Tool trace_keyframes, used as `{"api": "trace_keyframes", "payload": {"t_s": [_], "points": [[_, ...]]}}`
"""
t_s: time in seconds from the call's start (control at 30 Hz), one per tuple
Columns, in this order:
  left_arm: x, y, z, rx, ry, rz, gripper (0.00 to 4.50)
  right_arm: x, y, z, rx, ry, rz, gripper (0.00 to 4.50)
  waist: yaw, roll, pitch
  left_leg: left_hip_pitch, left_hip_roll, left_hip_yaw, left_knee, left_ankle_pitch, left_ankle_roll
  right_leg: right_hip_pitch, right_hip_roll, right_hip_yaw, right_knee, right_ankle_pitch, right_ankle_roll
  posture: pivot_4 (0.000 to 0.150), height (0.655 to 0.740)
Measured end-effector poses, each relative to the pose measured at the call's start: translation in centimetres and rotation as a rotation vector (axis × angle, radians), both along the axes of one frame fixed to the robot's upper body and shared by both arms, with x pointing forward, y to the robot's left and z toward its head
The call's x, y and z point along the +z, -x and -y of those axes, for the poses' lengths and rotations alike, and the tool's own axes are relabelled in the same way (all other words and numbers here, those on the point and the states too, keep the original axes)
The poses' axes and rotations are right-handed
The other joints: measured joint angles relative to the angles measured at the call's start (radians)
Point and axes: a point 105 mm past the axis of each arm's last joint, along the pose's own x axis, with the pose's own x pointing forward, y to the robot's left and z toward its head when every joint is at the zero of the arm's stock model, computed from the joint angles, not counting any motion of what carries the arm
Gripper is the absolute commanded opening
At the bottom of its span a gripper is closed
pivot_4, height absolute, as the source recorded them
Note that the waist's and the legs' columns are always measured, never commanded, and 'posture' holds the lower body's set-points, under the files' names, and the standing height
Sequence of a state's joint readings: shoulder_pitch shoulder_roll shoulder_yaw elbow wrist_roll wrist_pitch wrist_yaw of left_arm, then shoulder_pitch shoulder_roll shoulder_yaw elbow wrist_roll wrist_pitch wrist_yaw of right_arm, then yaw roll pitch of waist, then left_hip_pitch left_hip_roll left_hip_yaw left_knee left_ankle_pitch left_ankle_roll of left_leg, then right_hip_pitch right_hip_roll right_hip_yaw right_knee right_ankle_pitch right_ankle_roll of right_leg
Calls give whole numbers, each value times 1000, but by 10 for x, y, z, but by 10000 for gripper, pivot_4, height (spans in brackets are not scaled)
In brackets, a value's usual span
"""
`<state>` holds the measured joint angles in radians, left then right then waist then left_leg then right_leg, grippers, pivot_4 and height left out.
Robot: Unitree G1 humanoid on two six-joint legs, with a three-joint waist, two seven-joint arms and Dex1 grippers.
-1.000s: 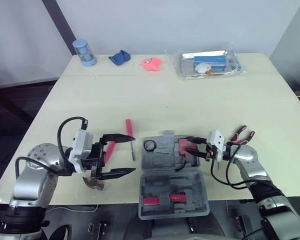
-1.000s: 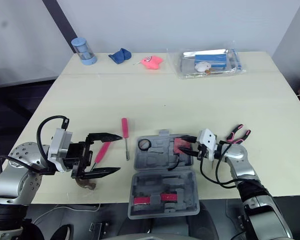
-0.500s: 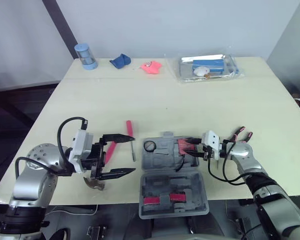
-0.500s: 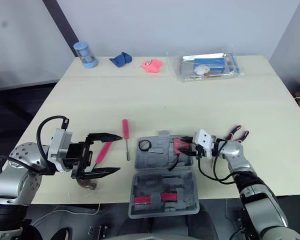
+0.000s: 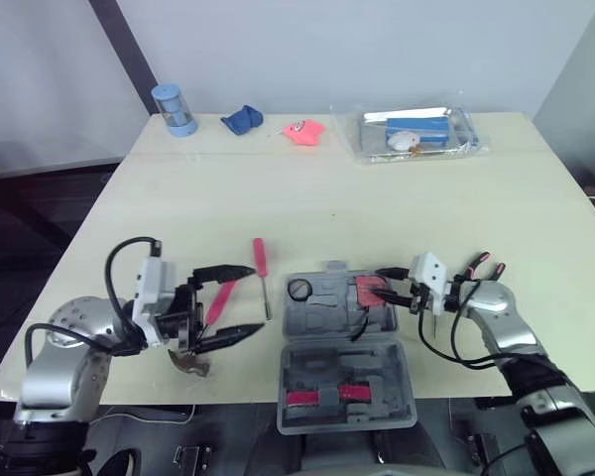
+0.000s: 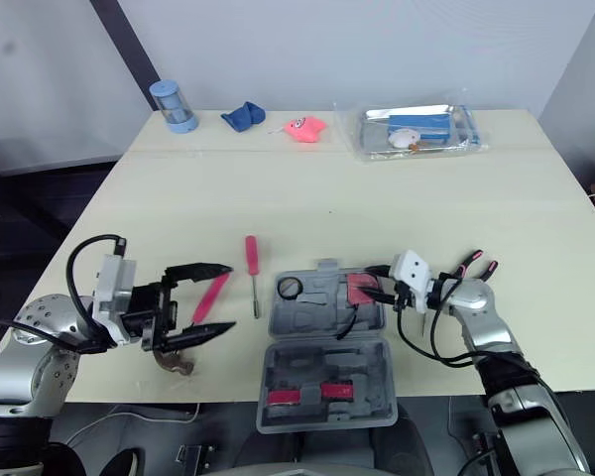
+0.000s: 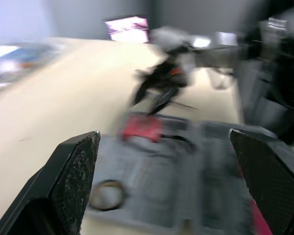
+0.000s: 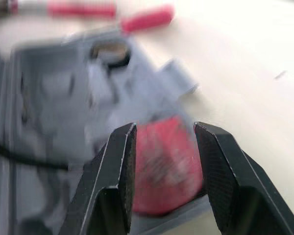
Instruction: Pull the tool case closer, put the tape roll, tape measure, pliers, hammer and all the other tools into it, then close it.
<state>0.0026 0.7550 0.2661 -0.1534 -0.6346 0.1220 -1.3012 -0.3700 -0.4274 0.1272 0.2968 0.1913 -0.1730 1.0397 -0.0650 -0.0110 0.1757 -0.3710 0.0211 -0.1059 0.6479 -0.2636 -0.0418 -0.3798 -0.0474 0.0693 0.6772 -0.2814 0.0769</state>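
Left eye view: the grey tool case (image 5: 317,322) lies open on the tabletop (image 5: 377,198), between the two arms. The left gripper (image 5: 258,297) has its fingers spread wide, pinching nothing. The pink-handled hammer (image 5: 219,298) shows in the gap between them. The red screwdriver (image 5: 259,256) lies just past their tips, between them and the case. The right gripper (image 5: 385,287) reaches over the case with its fingers parted, and the red tape measure (image 5: 365,291) sits in a compartment at their tips. The black tape roll (image 5: 298,290) sits in the case beyond those tips. The pliers (image 5: 482,265) lie behind the right fingers, beside the wrist.

Left wrist view: the fingers stand far apart. Ahead of them, blurred, lies the case with the tape roll and tape measure, and beyond it the right gripper.

Right wrist view: the fingers are apart, with the tape measure in the gap, resting in the case. Whether they touch it cannot be told. The tape roll lies further ahead.
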Motion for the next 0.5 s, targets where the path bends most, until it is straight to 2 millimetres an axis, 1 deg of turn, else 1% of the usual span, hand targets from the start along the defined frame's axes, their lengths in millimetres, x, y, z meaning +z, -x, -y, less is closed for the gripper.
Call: {"api": "trace_keyframes", "payload": {"t_s": [0.03,0.1,0.17,0.23,0.27,0.3,0.37,0.4,0.47,0.5], "points": [[2,-4,-8,55,16,2,45000,15,5,7,-16,-33,35,19710,1,0,0,0,0,0,0,0,0,0,0,0,0,0,0,1500,7400],[2,-6,-17,104,29,-1,45000,21,10,15,-38,-53,37,19710,3,0,0,0,0,0,0,0,0,0,0,0,-1,0,0,1500,7400],[-1,-7,-32,177,42,-16,45000,21,17,28,-82,-66,14,19710,6,0,1,-1,0,0,0,0,0,0,0,0,-2,0,0,1500,7400],[-6,-8,-49,261,64,-39,45000,20,28,47,-150,-85,-16,19710,8,0,1,-1,0,0,0,0,0,0,0,-1,-2,0,0,1500,7400],[-10,-9,-63,324,78,-52,45000,18,34,63,-203,-92,-32,19710,10,1,1,-1,0,0,-1,0,0,0,0,-1,-2,0,0,1500,7400],[-12,-8,-70,357,84,-59,45000,17,38,71,-233,-92,-41,19710,13,1,1,-1,0,0,-1,0,0,0,0,-1,-3,0,0,1500,7400],[-20,-6,-92,451,89,-80,45000,10,49,100,-329,-88,-73,19710,19,0,1,-1,0,0,-1,0,0,0,0,-1,-4,0,0,1500,7400],[-30,0,-110,528,87,-110,45000,3,59,126,-417,-76,-104,19710,20,-1,2,-1,0,1,-1,0,0,0,0,-1,-5,0,0,1500,7400],[-38,4,-119,562,81,-127,45000,1,67,140,-466,-89,-115,19710,20,-1,2,-1,0,1,-1,0,0,1,0,-1,-4,0,0,1500,7400],[-42,7,-126,591,72,-137,45000,-1,75,152,-509,-93,-125,19710,22,-1,2,-1,0,1,-1,0,0,1,0,-1,-5,0,0,1500,7400]]}}
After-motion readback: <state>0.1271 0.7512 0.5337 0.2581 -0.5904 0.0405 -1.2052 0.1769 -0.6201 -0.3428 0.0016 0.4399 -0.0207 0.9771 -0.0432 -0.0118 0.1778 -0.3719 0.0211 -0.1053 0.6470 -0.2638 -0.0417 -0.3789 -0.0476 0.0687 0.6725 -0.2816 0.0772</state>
